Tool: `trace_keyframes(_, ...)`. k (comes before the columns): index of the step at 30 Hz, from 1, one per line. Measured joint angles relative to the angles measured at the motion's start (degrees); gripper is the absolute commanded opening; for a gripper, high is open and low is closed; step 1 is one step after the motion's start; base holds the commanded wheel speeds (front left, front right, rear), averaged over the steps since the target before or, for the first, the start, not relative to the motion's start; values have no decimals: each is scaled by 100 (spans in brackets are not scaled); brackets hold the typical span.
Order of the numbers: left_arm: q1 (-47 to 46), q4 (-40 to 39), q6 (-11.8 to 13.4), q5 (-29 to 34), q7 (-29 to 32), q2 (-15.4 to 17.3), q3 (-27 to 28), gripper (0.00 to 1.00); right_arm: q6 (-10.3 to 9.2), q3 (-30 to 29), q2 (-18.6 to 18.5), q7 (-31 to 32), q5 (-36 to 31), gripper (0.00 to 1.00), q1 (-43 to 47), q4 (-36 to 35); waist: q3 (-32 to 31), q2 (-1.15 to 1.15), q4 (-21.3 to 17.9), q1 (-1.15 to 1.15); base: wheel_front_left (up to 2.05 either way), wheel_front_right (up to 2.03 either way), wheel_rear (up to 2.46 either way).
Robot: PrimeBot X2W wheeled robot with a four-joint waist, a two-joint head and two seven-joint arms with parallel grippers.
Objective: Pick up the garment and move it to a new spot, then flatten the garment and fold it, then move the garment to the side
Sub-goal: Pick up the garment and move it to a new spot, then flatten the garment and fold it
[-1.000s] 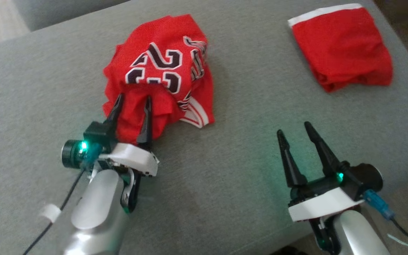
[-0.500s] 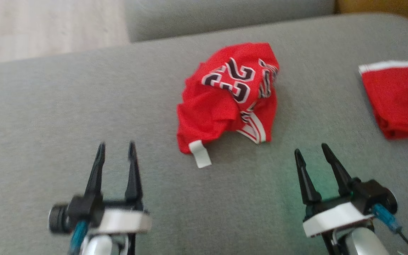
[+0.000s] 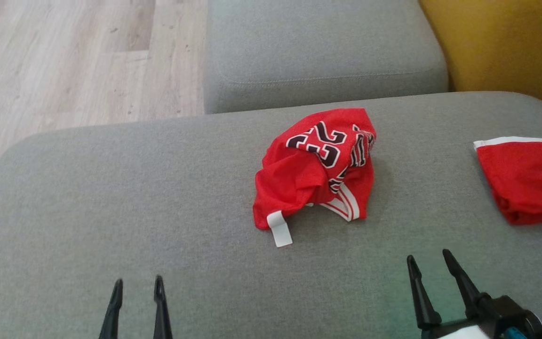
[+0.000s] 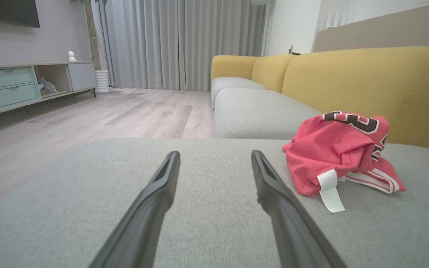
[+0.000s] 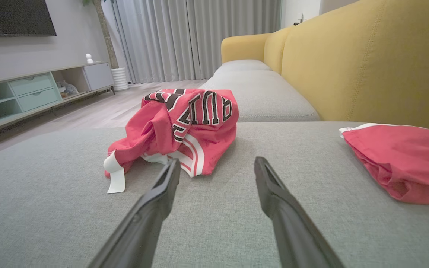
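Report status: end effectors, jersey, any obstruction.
Both open and empty: left end effector, right end effector, short of the jersey. Jersey crumpled on grey cushion, not yet flattened. One folded red garment off to its right, apart.

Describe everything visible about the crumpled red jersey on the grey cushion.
The red jersey, thin mesh-like fabric, lies bunched in a loose heap: black, white-edged numerals on top, red-and-white striped trim at its near edge, a white tag sticking out. It rests on the grey sofa cushion; nothing else touches it.
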Motion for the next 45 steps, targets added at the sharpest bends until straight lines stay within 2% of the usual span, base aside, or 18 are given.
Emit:
trace_keyframes(9, 216, -135, 44, 458, 0, 7, 70, 100, 0, 30, 5, 0, 1, 100, 7, -27, -119, 0, -93, 1, 0, 0, 0)
trace_keyframes(27, 216, -98, 34, 345, 0, 8, 52, 100, 0, 88, 8, 0, 2, 100, 7, -23, -56, 0, -47, 2, 0, 0, 0)
trace_keyframes(33, 196, 153, -355, 410, 0, 14, -147, 100, 0, 177, 8, 0, 2, 100, -6, -16, 10, 0, -161, 2, 0, 0, 0)
trace_keyframes(38, -94, 454, -623, 410, 0, 14, -485, 100, 0, 258, 12, 0, 34, 100, -49, -21, 131, 0, -446, 2, 0, 0, 0)
trace_keyframes(43, -935, 708, -668, 709, 0, 18, -976, 100, 0, 417, -2, 0, 34, 100, -188, -65, 314, 0, -879, 2, 0, 0, 0)
trace_keyframes(45, -1319, 1037, -732, 822, -1, 13, -1246, 100, 0, 474, -11, 0, 38, 100, -260, -82, 403, 0, -1082, 2, 0, 0, 0)
